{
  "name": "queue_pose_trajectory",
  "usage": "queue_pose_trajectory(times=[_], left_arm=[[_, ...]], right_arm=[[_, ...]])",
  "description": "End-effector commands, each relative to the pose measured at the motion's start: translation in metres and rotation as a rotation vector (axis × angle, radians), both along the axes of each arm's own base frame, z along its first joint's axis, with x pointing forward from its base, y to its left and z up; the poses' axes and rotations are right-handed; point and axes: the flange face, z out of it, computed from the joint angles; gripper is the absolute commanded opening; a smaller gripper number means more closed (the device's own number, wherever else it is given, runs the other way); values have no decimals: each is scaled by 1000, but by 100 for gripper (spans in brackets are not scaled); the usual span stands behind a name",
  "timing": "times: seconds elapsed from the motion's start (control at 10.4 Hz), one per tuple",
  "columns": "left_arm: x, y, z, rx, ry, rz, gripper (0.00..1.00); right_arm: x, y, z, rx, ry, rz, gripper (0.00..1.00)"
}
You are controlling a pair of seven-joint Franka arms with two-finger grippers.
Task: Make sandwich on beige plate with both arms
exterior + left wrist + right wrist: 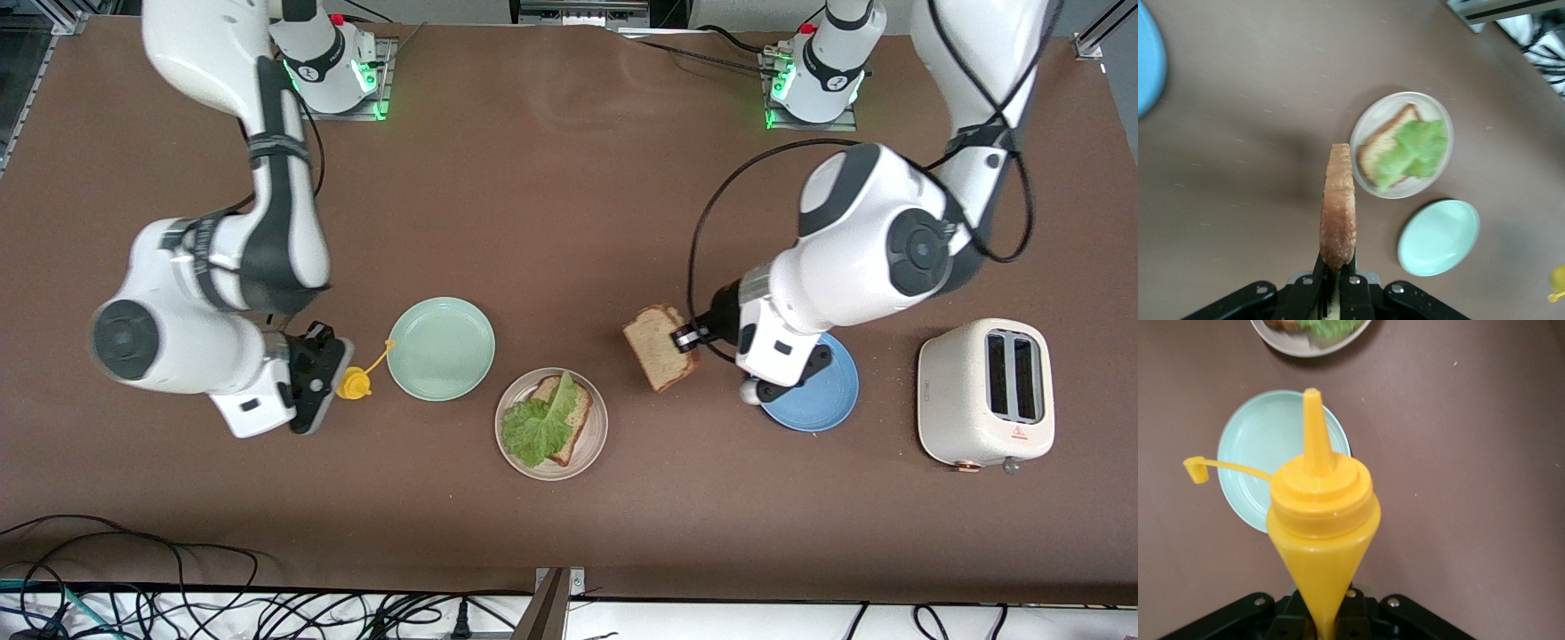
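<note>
Left gripper [689, 339] is clamped on a tan wholegrain bread slice with dark crust [660, 347], held up over bare brown tabletop between the blue plate [822, 396] and the round pale beige speckled plate [551, 424]. That beige plate, carrying the bottom bread slice [572, 411] topped with a crinkly green lettuce leaf [537, 425], lies toward the right arm's end from the held slice and nearer the front camera, so the left arm looks best placed to cap it. Right gripper [322, 378] waits by the mint green plate [441, 348], closed on a yellow squeeze bottle [1319, 527] with its tethered cap off.
</note>
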Motion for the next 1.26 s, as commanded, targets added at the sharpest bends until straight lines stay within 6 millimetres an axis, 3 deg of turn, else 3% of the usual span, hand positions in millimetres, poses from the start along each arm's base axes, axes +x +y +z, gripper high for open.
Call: queue_pose_trajectory(times=[0.0,0.39,0.58,0.87,1.16], left_arm=[[4,-43,-25,-92,-17,112,0],[14,-78,-54,-225,-113,281,0],[10,-99,-67,-287,-150,366,0],[8,-115,-105,-286,-198,412,0],[11,-113,-129,-260,-205,412,0]], right_arm=[[-4,-35,-1,164,77,3,0],[-10,-77,-50,371,102,91,0],[-16,-80,-79,459,117,199,0],[-16,-95,-137,600,94,234,0],[-30,-121,-206,843,105,250,0]])
